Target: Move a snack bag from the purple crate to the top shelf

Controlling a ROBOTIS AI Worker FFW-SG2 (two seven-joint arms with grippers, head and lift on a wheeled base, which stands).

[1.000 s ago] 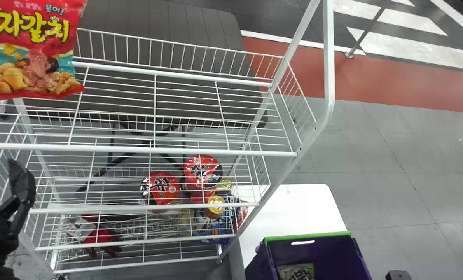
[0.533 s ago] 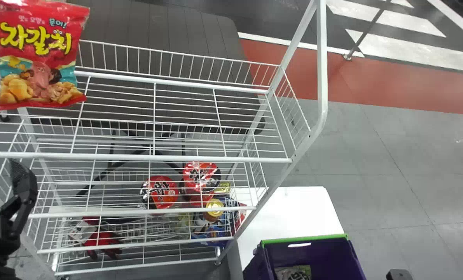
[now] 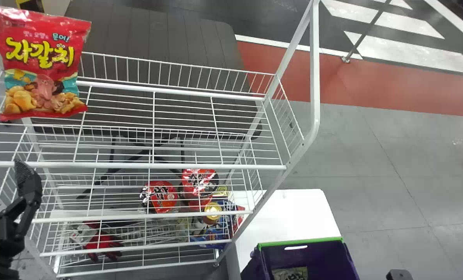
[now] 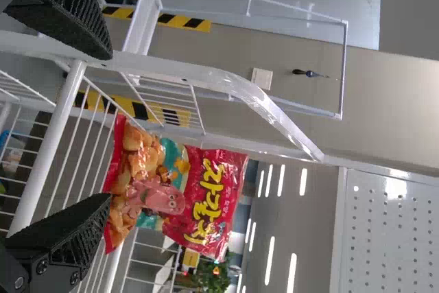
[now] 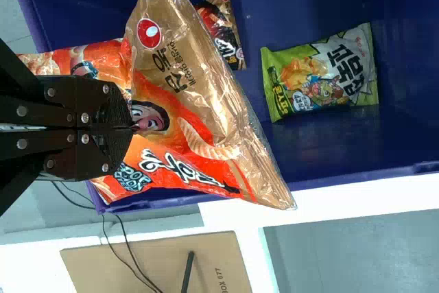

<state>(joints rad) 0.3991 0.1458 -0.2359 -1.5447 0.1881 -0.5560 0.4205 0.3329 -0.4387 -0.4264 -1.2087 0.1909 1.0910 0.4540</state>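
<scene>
My left gripper (image 3: 28,184) is at the rack's left side in the head view; in the left wrist view the gripper (image 4: 106,125) stands open, fingers wide apart. Beyond them a red snack bag (image 4: 178,190) stands upright on the top shelf, at the left end of that shelf (image 3: 184,91) in the head view. Part of my right gripper or arm (image 3: 399,275) shows at the bottom right. In the right wrist view the right gripper (image 5: 130,128) is shut on an orange and gold snack bag (image 5: 185,108), over the purple crate (image 5: 309,162). A green snack bag (image 5: 322,73) lies inside.
Red cup noodles (image 3: 159,196), a gold-lidded jar (image 3: 213,210) and red gloves (image 3: 103,245) are on the lower shelves. The rack's white post (image 3: 315,77) rises at its right end. A white table (image 3: 289,214) adjoins the crate. A small dark packet (image 5: 221,29) lies in the crate.
The head view has shifted, so the rack and the red bag appear lower and the crate slightly farther left and lower. The left gripper shows a little farther right.
</scene>
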